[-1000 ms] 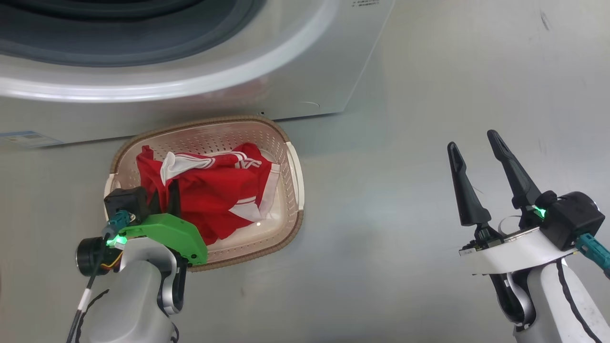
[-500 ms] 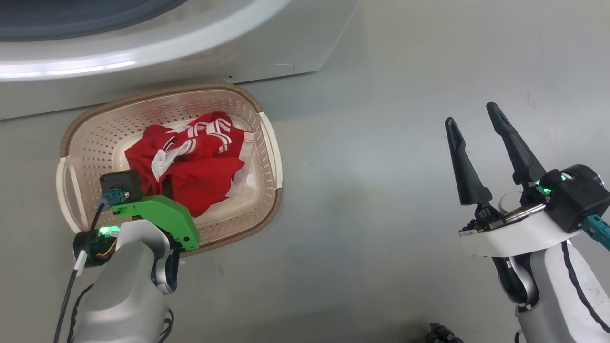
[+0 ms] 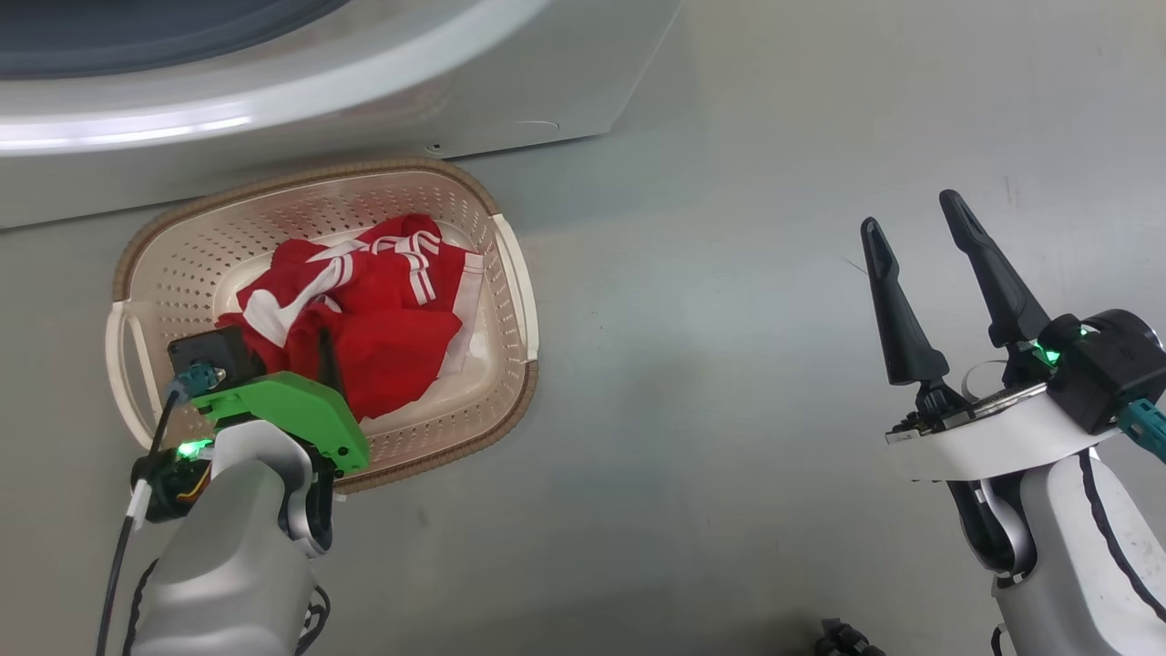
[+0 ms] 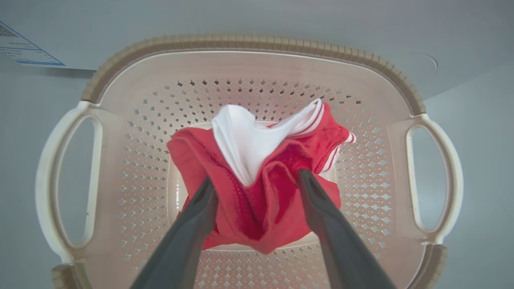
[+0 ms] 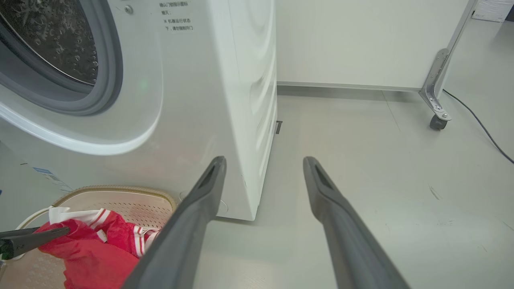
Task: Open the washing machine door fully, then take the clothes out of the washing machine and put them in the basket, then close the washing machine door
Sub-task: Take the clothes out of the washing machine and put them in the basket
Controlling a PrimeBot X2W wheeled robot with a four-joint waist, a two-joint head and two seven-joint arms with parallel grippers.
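Showing blue label (image 4: 25, 50) illegible | washing machine (image 5: 180, 104) | small Chinese print (image 5: 176, 17)

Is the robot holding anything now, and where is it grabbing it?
Nothing is held. The left gripper is open, fingers spread either side of the red clothes lying in the basket. The right gripper is open and empty.

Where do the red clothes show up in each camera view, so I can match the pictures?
Head view: the clothes lie centre left, inside the basket.
Left wrist view: the clothes are in the middle, between the spread fingers of the left gripper.
Right wrist view: the clothes are in the bottom left corner.
Shared landmark: the basket's brown rim, in all three views.
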